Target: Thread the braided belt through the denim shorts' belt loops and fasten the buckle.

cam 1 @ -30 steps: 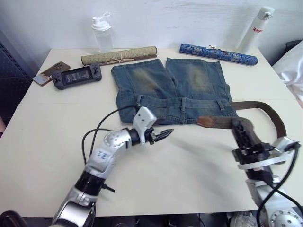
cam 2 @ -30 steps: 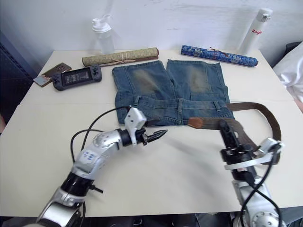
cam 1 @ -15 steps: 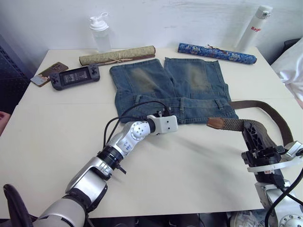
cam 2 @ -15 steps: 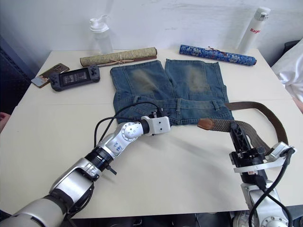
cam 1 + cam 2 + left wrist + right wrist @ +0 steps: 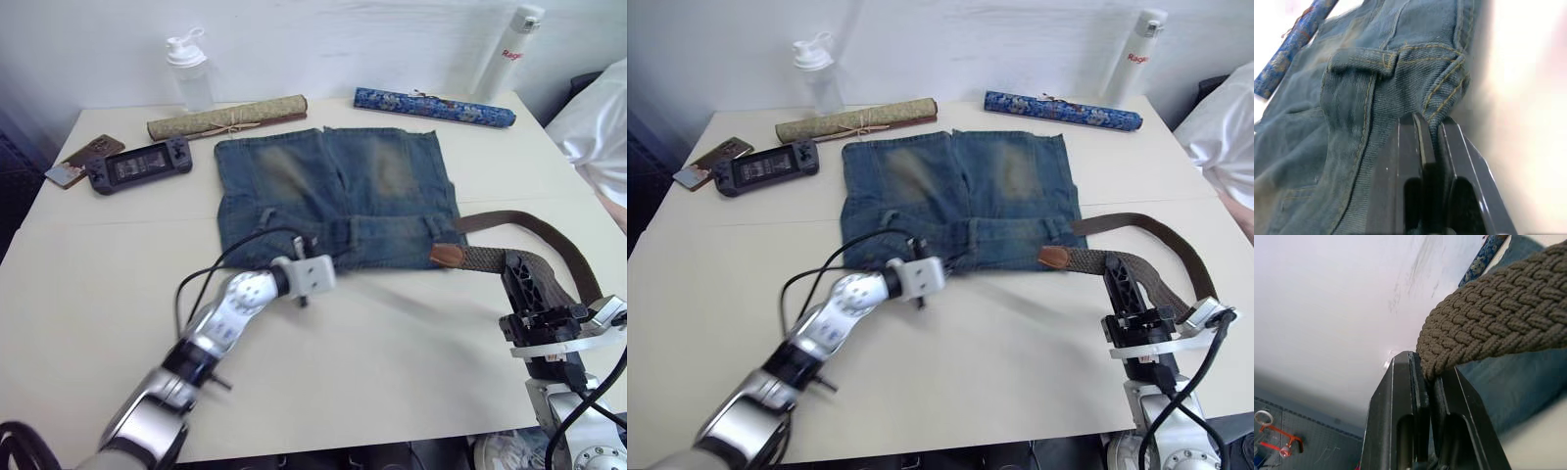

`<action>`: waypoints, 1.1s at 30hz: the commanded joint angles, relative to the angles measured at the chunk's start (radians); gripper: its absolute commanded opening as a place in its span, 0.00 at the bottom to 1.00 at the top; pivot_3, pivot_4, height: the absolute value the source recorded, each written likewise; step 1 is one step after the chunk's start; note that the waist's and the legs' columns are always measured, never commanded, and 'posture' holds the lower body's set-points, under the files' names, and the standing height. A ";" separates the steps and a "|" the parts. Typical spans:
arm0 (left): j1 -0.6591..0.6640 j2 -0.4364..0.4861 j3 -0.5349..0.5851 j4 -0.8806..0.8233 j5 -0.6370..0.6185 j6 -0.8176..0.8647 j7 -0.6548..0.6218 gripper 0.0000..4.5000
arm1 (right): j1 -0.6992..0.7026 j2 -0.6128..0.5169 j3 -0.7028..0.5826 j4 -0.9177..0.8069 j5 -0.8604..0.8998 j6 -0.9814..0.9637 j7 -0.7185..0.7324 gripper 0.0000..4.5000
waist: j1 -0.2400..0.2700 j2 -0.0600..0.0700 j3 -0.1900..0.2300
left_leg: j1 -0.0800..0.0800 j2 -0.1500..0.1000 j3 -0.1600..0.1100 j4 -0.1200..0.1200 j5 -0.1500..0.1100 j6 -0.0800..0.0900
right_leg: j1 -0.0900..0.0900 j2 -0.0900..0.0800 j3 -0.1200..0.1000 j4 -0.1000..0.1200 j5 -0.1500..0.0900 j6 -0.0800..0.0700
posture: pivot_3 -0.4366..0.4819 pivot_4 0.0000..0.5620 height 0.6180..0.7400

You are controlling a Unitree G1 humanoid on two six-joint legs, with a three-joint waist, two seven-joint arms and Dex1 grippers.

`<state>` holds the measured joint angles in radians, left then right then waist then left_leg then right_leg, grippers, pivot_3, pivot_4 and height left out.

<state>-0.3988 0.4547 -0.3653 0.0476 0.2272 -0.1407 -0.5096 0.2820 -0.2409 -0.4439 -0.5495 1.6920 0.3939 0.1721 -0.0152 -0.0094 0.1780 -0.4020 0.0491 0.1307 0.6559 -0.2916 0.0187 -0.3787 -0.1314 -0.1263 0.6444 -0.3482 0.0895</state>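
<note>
Left wrist view has the left gripper (image 5: 1431,128) clamped on the waistband edge of the denim shorts (image 5: 333,186), seemingly beside a belt loop (image 5: 1385,59). Right gripper (image 5: 1426,369) pinches the braided belt (image 5: 534,240), which curves off the shorts' right side.

Bright, even light falls from above; the pale surface (image 5: 88,294) shows soft shadows. Both wrist views look washed out, with blurred backgrounds.
</note>
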 commanded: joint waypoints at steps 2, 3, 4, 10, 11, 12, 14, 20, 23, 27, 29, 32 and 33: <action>0.254 0.118 0.106 -0.279 -0.113 0.060 -0.099 0.01 | 0.003 -0.041 -0.040 -0.041 -0.008 0.000 0.012 0.00 | 0.000 0.002 0.001 | 0.000 0.000 -0.001 0.000 0.000 0.000 | 0.000 -0.001 0.000 -0.001 0.000 0.000 | 0.48 0.27 0.82; 0.305 0.138 0.134 -0.319 -0.122 0.078 -0.102 0.01 | -0.003 -0.056 -0.042 -0.041 -0.011 0.003 0.005 0.00 | -0.001 0.002 0.000 | 0.000 -0.001 -0.001 0.000 0.000 0.000 | 0.000 -0.001 0.000 -0.003 0.000 0.000 | 0.48 0.27 0.82; 0.338 0.150 0.152 -0.345 -0.129 0.096 -0.102 0.01 | -0.006 -0.067 -0.044 -0.040 -0.012 0.005 0.000 0.00 | 0.001 0.002 0.001 | 0.001 -0.001 -0.001 0.000 0.000 0.001 | 0.001 -0.002 0.000 -0.003 0.000 0.000 | 0.48 0.27 0.82; 0.417 0.124 0.196 -0.452 -0.211 0.204 -0.112 0.01 | -0.033 -0.139 -0.038 -0.029 -0.014 0.037 -0.040 0.00 | 0.020 0.004 0.001 | 0.002 -0.002 -0.002 0.000 -0.003 0.005 | 0.001 -0.003 0.001 -0.002 0.000 0.000 | 0.48 0.27 0.82; 0.413 0.122 0.190 -0.454 -0.217 0.211 -0.122 0.01 | -0.034 -0.142 -0.037 -0.027 -0.013 0.040 -0.045 0.00 | 0.020 0.004 0.001 | 0.001 -0.002 -0.003 0.000 -0.003 0.005 | 0.001 -0.003 0.001 -0.002 0.000 0.000 | 0.48 0.27 0.82; 0.410 0.119 0.186 -0.456 -0.222 0.216 -0.132 0.01 | -0.035 -0.145 -0.036 -0.026 -0.014 0.043 -0.051 0.00 | 0.020 0.004 0.001 | 0.001 -0.002 -0.003 -0.001 -0.003 0.005 | 0.001 -0.002 0.000 -0.002 0.000 0.000 | 0.48 0.27 0.82; 0.410 0.107 0.189 -0.456 -0.241 0.237 -0.138 0.01 | -0.041 -0.148 -0.036 -0.019 -0.020 0.048 -0.069 0.00 | 0.019 0.004 0.001 | 0.001 -0.002 -0.002 -0.001 -0.003 0.004 | 0.001 -0.002 0.000 -0.002 0.000 0.000 | 0.48 0.27 0.82; 0.397 0.106 0.197 -0.426 -0.284 0.241 -0.190 0.36 | -0.057 -0.188 -0.033 -0.008 -0.045 0.077 -0.113 0.00 | 0.019 0.004 0.001 | 0.001 -0.002 -0.002 0.000 -0.003 0.004 | 0.001 -0.002 0.000 -0.001 0.000 0.000 | 0.48 0.27 0.82; 0.399 0.138 0.226 -0.431 -0.360 0.253 -0.268 0.67 | -0.067 -0.217 -0.034 0.006 -0.057 0.096 -0.158 0.00 | 0.017 0.004 0.001 | 0.001 -0.002 -0.002 -0.001 -0.003 0.004 | 0.001 -0.002 0.000 -0.001 0.000 0.000 | 0.48 0.27 0.82; 0.379 0.158 0.351 -0.493 -0.661 0.425 -0.370 0.67 | -0.089 -0.268 -0.048 0.026 -0.043 0.126 -0.217 0.00 | 0.014 0.004 0.001 | 0.001 -0.002 -0.002 -0.001 -0.001 0.002 | 0.001 -0.002 0.000 -0.001 0.000 0.000 | 0.48 0.27 0.82; 0.321 0.203 0.432 -0.507 -0.878 0.566 -0.440 0.67 | -0.105 -0.320 -0.056 0.045 -0.028 0.155 -0.260 0.00 | 0.016 0.004 0.001 | 0.001 -0.002 -0.003 0.000 -0.001 0.001 | 0.001 -0.001 0.000 -0.001 0.000 0.000 | 0.48 0.27 0.82; 0.231 0.224 0.470 -0.492 -1.015 0.699 -0.433 0.67 | -0.126 -0.356 -0.048 0.055 -0.006 0.183 -0.285 0.00 | 0.016 0.004 0.001 | 0.000 -0.002 -0.004 0.001 0.000 -0.001 | 0.001 -0.001 -0.001 -0.001 0.000 0.000 | 0.48 0.27 0.82; 0.202 0.222 0.475 -0.485 -1.047 0.732 -0.423 0.67 | -0.134 -0.365 -0.041 0.058 -0.006 0.191 -0.297 0.00 | 0.017 0.005 0.001 | 0.000 -0.002 -0.004 0.001 0.000 -0.001 | 0.002 -0.001 -0.001 -0.001 0.000 0.000 | 0.48 0.27 0.82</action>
<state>-0.1700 0.6801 0.0945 -0.4168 -0.7287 0.5272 -0.9379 0.1600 -0.5868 -0.4767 -0.4801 1.6588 0.5728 -0.1084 0.0020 -0.0048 0.1791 -0.4020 0.0466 0.1266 0.6572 -0.2911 0.0174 -0.3767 -0.1322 -0.1269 0.6434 -0.3482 0.0894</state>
